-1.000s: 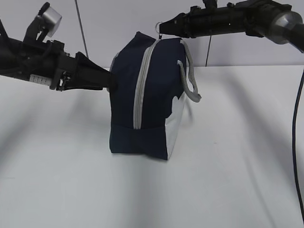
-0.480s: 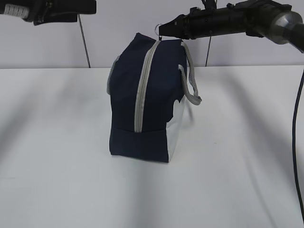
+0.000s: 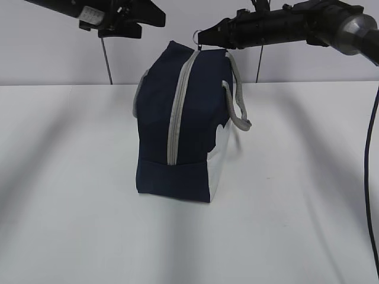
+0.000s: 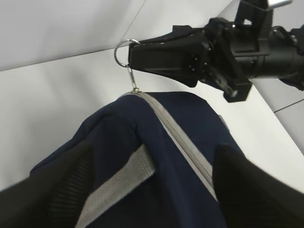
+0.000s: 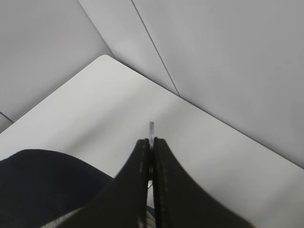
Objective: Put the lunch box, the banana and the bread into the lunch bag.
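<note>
The navy lunch bag (image 3: pixel 192 127) stands upright mid-table with its grey zipper (image 3: pixel 177 112) shut along the near end and over the top. My right gripper (image 3: pixel 202 36) is shut on the ring pull (image 4: pixel 122 50) at the bag's top and holds it still; the ring's edge pokes out between the tips in the right wrist view (image 5: pixel 151 127). My left gripper (image 3: pixel 160 19) hangs open and empty above the bag's left top, its fingers (image 4: pixel 57 190) spread either side of the bag (image 4: pixel 118 137). The lunch box, banana and bread are out of view.
The white table (image 3: pixel 296 207) runs to a pale wall behind. A grey strap handle (image 3: pixel 238 103) hangs off the bag's right side, and another strap (image 4: pixel 118 183) lies under my left gripper. A black cable (image 3: pixel 370 165) hangs at the right edge.
My left gripper has let go of the bag's left side, risen above it and moved right toward the bag's top. The right gripper and the bag have stayed still.
</note>
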